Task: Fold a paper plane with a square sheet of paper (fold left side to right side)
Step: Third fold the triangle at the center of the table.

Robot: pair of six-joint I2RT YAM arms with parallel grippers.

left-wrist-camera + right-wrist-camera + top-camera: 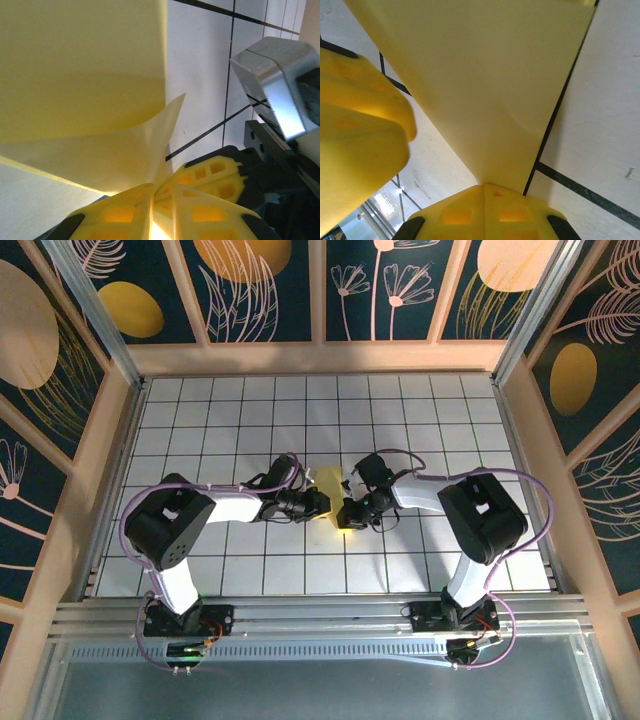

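Pale-yellow square sheet of paper [329,480], long axis running near to far, pinched tight by the right gripper [483,189] only.

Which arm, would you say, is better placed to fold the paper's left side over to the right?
Left, probably: the left gripper is part open at the raised flap of the yellow paper, while the right gripper clamps it just to the right.
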